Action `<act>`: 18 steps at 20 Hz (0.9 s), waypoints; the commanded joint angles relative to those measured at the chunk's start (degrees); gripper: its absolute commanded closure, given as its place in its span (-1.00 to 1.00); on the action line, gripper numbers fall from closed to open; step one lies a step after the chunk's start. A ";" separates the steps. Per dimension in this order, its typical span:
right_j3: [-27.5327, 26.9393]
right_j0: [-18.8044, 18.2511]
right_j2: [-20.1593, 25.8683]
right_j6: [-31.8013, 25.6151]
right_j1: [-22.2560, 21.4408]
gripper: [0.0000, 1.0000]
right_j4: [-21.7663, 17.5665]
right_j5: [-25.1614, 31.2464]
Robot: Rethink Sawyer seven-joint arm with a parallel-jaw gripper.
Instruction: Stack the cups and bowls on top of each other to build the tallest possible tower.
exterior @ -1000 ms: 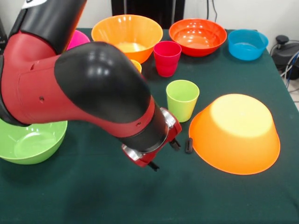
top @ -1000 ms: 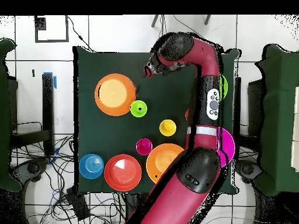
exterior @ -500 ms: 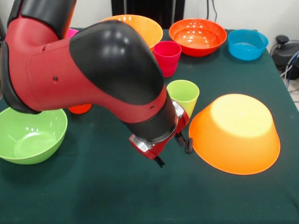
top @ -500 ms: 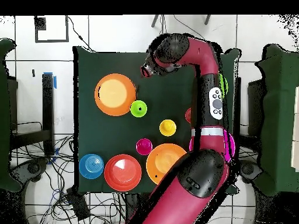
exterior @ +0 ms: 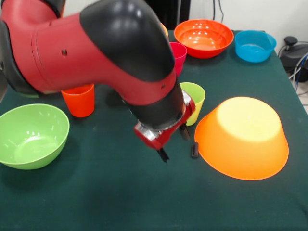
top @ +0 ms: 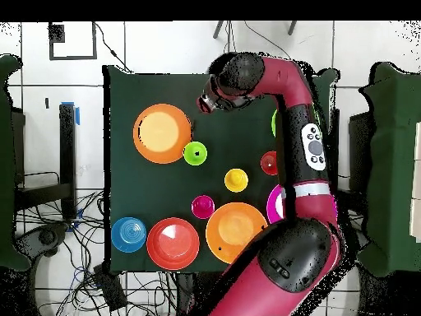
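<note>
Your gripper [exterior: 174,143] hangs low over the cloth, fingers spread, holding nothing, just beside the upturned orange bowl [exterior: 243,137] and in front of the lime cup [exterior: 196,98].

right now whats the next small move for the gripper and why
Probably lift the gripper higher beside the upturned orange bowl. The gripper is open, holds nothing, and hangs low over bare cloth beside the bowl's rim. The bowl lies upside down, a broad base for a tower.
</note>
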 commanded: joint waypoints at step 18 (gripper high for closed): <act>19.21 -0.28 -16.40 18.72 -19.94 -1.00 4.53 -10.02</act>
